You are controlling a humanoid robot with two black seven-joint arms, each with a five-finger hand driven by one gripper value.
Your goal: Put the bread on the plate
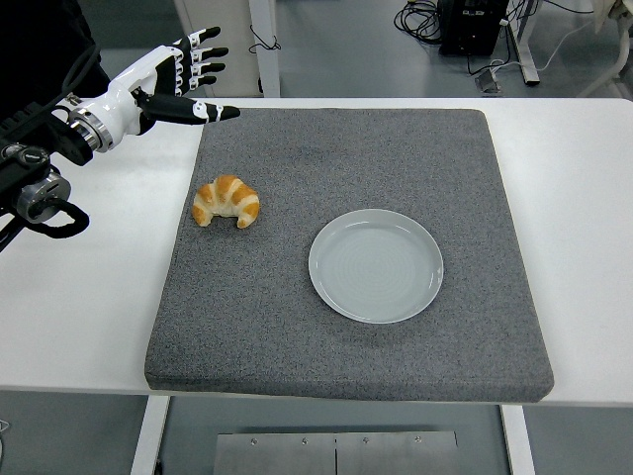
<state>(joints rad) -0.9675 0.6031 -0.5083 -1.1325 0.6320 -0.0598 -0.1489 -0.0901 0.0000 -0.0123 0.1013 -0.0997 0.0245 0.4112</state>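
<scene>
A golden croissant (226,201) lies on the left part of the grey mat (346,148). An empty pale plate (375,265) sits on the mat to its right, a short gap away. My left hand (183,84) hovers over the mat's far left corner, beyond the croissant and apart from it. Its white and black fingers (208,111) are spread and hold nothing. The right arm does not show.
The mat covers most of the white table (574,198). Cables and equipment legs (475,30) stand on the floor beyond the far edge. A pale post (262,45) rises behind the table near my left hand.
</scene>
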